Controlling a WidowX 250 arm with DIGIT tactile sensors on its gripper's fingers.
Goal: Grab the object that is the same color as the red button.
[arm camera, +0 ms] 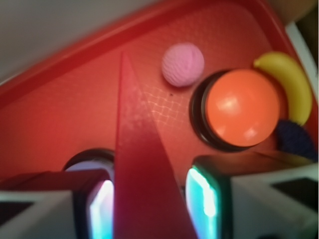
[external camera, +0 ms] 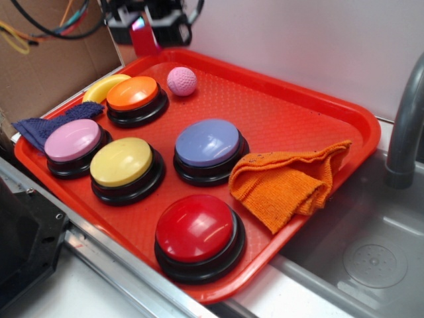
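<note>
The red wedge block (arm camera: 142,164) fills the middle of the wrist view, held between my two fingers with its thin point upward. In the exterior view it (external camera: 143,38) hangs from my gripper (external camera: 147,30) above the tray's far left rim. My gripper (arm camera: 149,204) is shut on the block and lifted off the tray. The red button (external camera: 196,228), a large glossy dome on a black base, stands at the tray's front edge, far from my gripper.
The red tray (external camera: 278,112) also holds orange (external camera: 134,94), pink (external camera: 73,140), yellow (external camera: 121,162) and blue (external camera: 208,143) buttons, a pink dimpled ball (external camera: 181,81), a yellow banana (external camera: 103,87), an orange cloth (external camera: 291,179) and a blue cloth (external camera: 46,124). A sink (external camera: 371,252) lies right.
</note>
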